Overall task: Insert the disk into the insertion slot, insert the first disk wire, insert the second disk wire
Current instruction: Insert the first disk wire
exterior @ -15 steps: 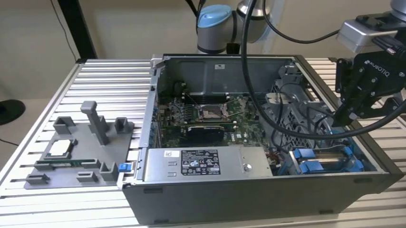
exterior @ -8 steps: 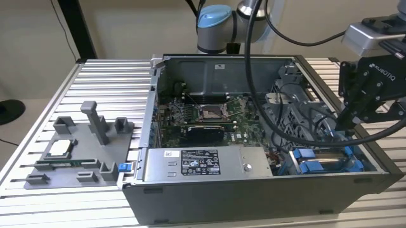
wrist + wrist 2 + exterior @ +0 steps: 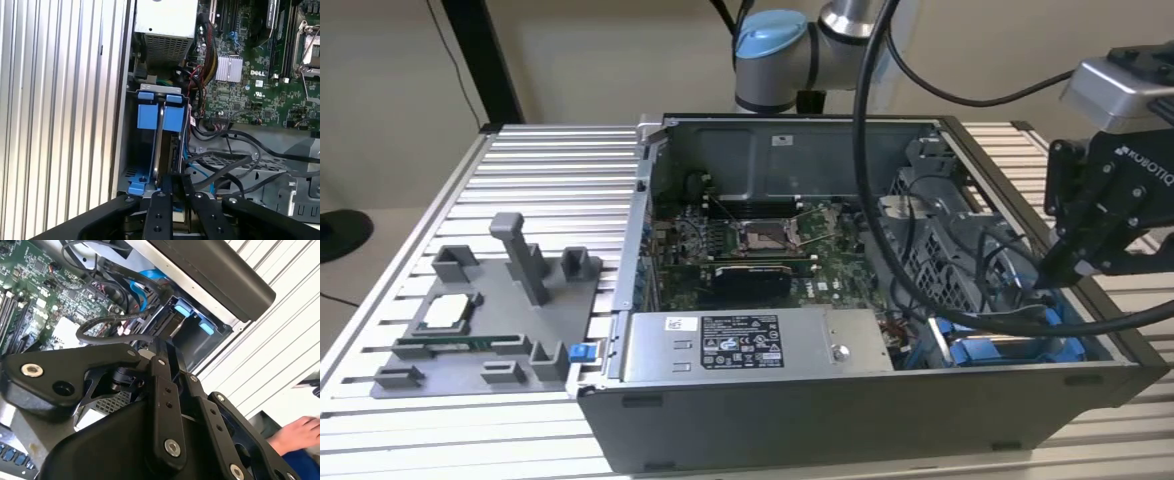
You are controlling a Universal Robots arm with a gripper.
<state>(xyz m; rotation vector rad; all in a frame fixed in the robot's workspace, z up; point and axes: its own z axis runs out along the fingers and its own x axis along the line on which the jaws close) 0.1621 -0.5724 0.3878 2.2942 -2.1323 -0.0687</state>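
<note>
In the first wrist view the disk [image 3: 159,145] stands on edge as a thin silver strip inside the insertion slot [image 3: 131,150], between bright blue plastic pieces [image 3: 146,112]. My gripper [image 3: 175,181] has its black fingers drawn close together on a black cable's end, beside the disk's near end. In the second wrist view the gripper [image 3: 167,347] points down into the slot's mouth, where blue pieces [image 3: 182,310] show. In the exterior view the gripper [image 3: 1058,280] hangs over the case's front corner on the exterior view's right, just above the slot [image 3: 1014,352].
Black cables [image 3: 987,320] loop right beside the bay. A grey box with a white-and-black label [image 3: 734,345] and the motherboard [image 3: 747,240] fill the case. A grey fixture tray [image 3: 480,320] lies on the ribbed table [image 3: 547,180]. A person's hand [image 3: 297,432] is nearby.
</note>
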